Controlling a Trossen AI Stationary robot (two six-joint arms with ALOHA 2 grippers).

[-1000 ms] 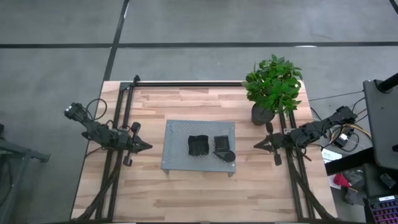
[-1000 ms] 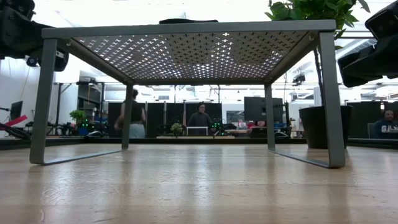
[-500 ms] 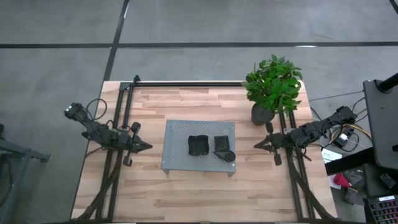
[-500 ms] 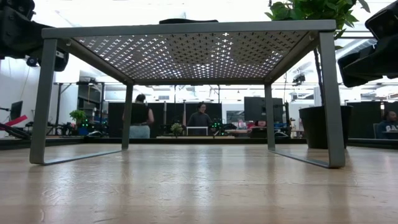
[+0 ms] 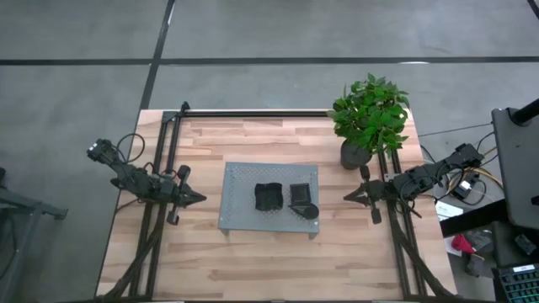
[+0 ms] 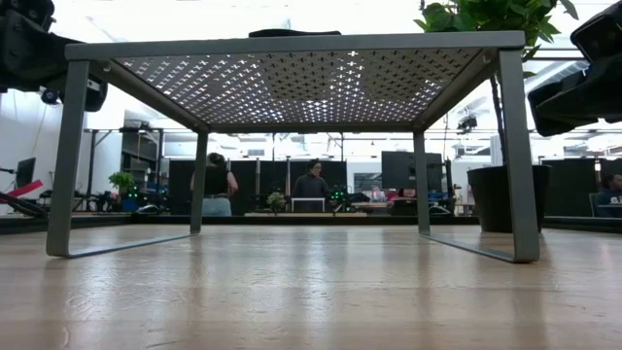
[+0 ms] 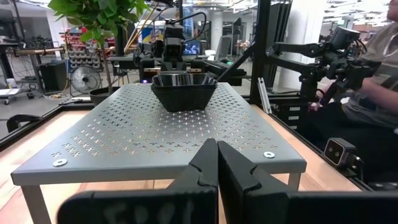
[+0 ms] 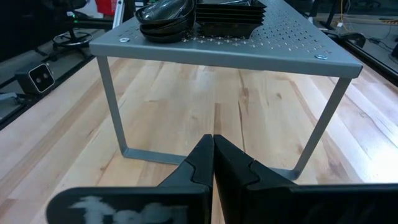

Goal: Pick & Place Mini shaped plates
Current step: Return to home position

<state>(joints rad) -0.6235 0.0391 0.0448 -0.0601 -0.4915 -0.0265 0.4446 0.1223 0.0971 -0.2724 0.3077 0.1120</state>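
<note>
Pale wood-plank table (image 5: pixel 253 252) is topped at centre by grey perforated metal shelf (image 5: pixel 240 198) on bent strip legs. Leafy green plant (image 5: pixel 370 114) is set near a right-hand corner of shelf. From shelf's middle to its right edge, glossy black mini plates are piled in 3 stacks: wavy-edged stack (image 5: pixel 269 198), square stack (image 5: pixel 301 193) just beside it, and teardrop stack (image 5: pixel 310 210) by shelf's right edge. Left gripper (image 5: pixel 199 199) is held off shelf's left side, right gripper (image 5: pixel 347 198) off its right. Both are clenched tip to tip, w/ nothing grasped. Vs. earlier frames, arms & stacks are unchanged; only a person (image 6: pixel 214 185) far behind shelf has shifted. Stack layers are shown only in right wrist view, shelf's underside only in low view.
</note>
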